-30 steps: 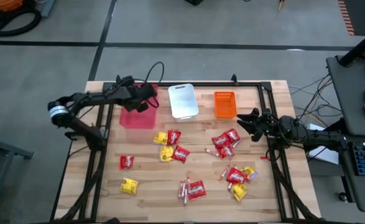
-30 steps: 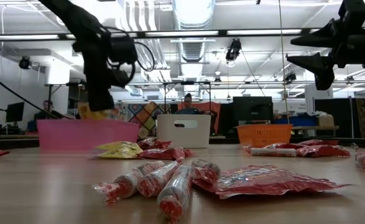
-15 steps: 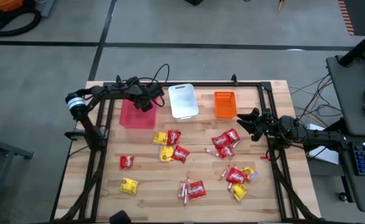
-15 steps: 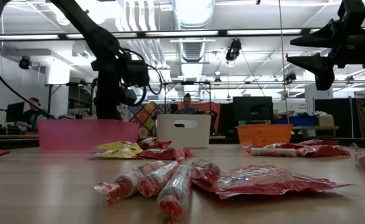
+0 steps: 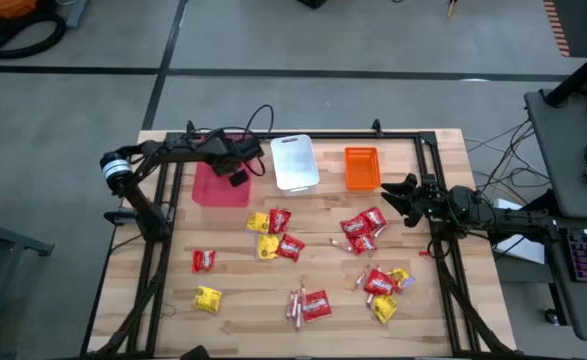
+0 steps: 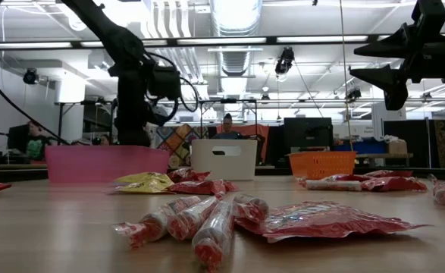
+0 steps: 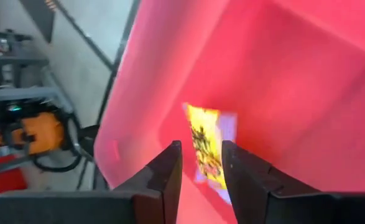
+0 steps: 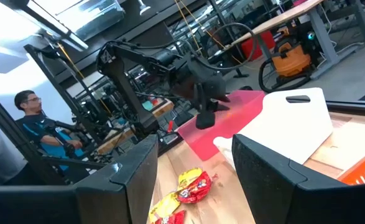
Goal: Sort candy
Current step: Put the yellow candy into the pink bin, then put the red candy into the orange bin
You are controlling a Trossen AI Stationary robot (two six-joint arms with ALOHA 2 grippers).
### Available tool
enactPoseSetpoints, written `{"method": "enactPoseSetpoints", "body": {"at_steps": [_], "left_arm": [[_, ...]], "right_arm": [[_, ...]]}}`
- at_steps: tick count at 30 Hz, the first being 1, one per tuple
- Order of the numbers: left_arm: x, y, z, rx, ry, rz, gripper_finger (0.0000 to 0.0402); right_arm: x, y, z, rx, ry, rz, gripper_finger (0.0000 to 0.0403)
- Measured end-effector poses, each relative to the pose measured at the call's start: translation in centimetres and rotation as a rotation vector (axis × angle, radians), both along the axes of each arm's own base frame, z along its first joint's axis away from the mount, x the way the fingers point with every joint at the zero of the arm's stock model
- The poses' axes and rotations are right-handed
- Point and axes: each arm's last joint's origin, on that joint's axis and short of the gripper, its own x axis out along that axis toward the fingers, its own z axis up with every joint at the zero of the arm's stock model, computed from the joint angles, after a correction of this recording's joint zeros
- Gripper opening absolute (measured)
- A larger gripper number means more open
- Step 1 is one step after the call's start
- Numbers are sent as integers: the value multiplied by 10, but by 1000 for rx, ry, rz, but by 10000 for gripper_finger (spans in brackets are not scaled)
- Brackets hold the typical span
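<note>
My left gripper (image 5: 237, 178) hangs open over the pink bin (image 5: 220, 185), its fingers pointing down into it. In the left wrist view (image 7: 202, 180) a yellow square packet (image 7: 208, 152) lies flat on the bin's floor just past the fingertips, and I cannot tell whether they touch it. Red and yellow packets and pinkish sticks lie loose on the table in groups (image 5: 276, 232) (image 5: 363, 230) (image 5: 385, 290) (image 5: 308, 303). My right gripper (image 5: 391, 192) is open and empty, held above the table's right edge (image 8: 194, 180).
A white bin (image 5: 294, 162) and an orange bin (image 5: 362, 167) stand in a row with the pink one at the table's far side. Single packets lie at the near left (image 5: 204, 261) (image 5: 207, 298). Black frame rails run along both sides. People sit in the room behind.
A second ago a yellow packet showed at my left gripper's fingertips just above the pink bin. It no longer shows there and now lies in the bin. My left gripper has shifted a little toward the table's near edge, staying over the bin.
</note>
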Motion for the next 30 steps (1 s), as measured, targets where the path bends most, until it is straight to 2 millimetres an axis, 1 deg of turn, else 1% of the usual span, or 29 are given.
{"method": "enactPoseSetpoints", "body": {"at_steps": [5, 10, 14, 20, 22, 26, 30], "left_arm": [[-1, -19, 13, -52, -63, -3, 103], [-6, -43, 36, -40, -158, 19, 104], [-5, -73, 59, -81, -367, -25, 104], [5, -130, 85, -115, -684, -232, 104], [8, -151, 91, -128, -771, -320, 104], [14, -190, 93, -149, -894, -506, 104], [16, -217, 90, -96, -956, -573, 103]], "right_arm": [[0, 0, 0, 2, 0, 1, 199], [0, 0, 0, 54, -14, 12, 199], [2, 2, -1, 106, -11, 76, 199], [7, 1, -7, 204, 41, 89, 199], [9, 1, -11, 259, 105, 87, 199], [17, 3, -10, 354, 270, 91, 199], [32, 2, -7, 382, 468, 62, 199]]}}
